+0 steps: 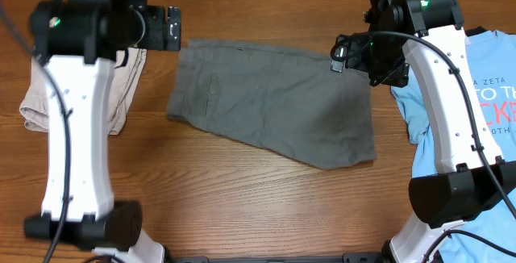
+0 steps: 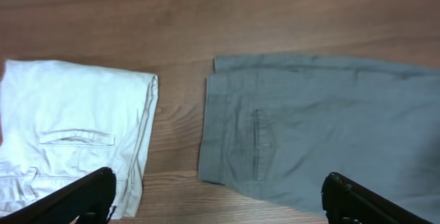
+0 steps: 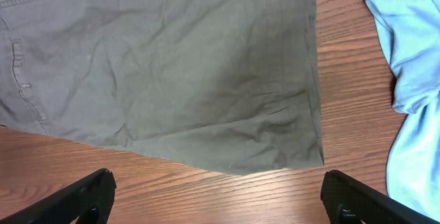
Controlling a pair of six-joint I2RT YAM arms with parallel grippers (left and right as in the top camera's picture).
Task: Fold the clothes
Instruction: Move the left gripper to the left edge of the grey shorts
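As shorts [image 1: 274, 102] lie flat, beige garment [image 1: 34, 106] and shirt [image 1: 493, 69] flank them.

Plain dark grey shorts [image 1: 270, 102], no pattern, lie on a table [image 1: 242, 214] of warm brown wood with fine darker grain. There is a pale beige garment [image 1: 28, 102] (nearly white in the left wrist view). A light blue T-shirt [image 1: 496, 85] carries white and red lettering. The robot arms [image 1: 76, 134] are white with black joints, the right one showing a small green light.
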